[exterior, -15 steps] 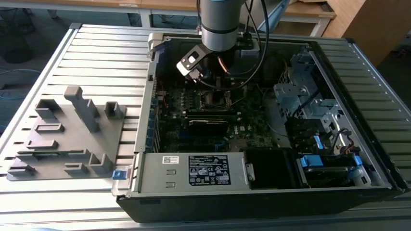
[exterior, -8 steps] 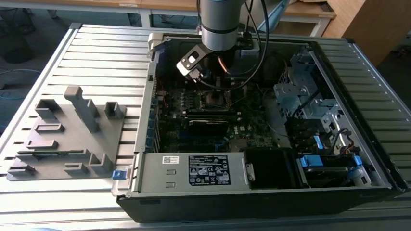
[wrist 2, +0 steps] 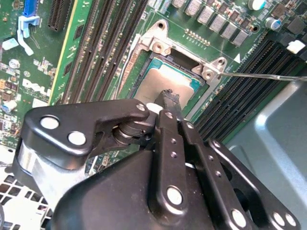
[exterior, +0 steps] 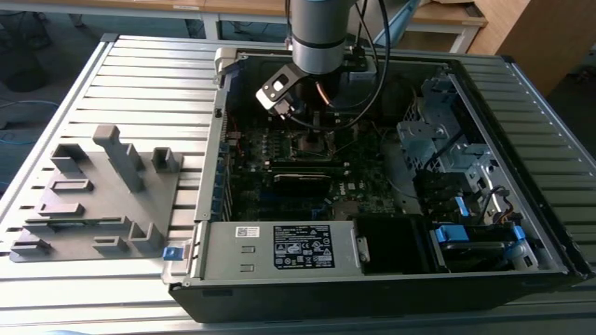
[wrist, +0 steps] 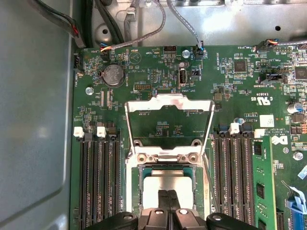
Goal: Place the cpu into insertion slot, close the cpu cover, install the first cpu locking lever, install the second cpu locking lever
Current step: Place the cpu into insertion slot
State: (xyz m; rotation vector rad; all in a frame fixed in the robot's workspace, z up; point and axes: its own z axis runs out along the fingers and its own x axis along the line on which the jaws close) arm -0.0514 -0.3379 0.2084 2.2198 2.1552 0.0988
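On the exterior view's left sits the grey holder tray (exterior: pixel 93 188), well apart from the work, so you need not worry about it. Next comes the open computer case (exterior: pixel 209 174), and your arm reaches down into it. The claw (wrist 2: pixel 168 98) has its two fingers pressed together with nothing between them, and its tip rests on the shiny top of the cpu (wrist 2: pixel 165 79). The cpu lies inside the insertion slot (wrist: pixel 168 158) (it looks flat, but I cannot tell if every corner is down). If you push hard or slide sideways, I think the chip could tip or get scratched. The cpu cover (wrist: pixel 168 100) stands open, hinged at the slot's edge. Just beside the slot runs a thin wire lever (wrist 2: pixel 259 75), and a finger swinging that way could catch it. Toward the exterior view's right, the arm's black cables (exterior: pixel 368 63) hang near the case wall and might snag.
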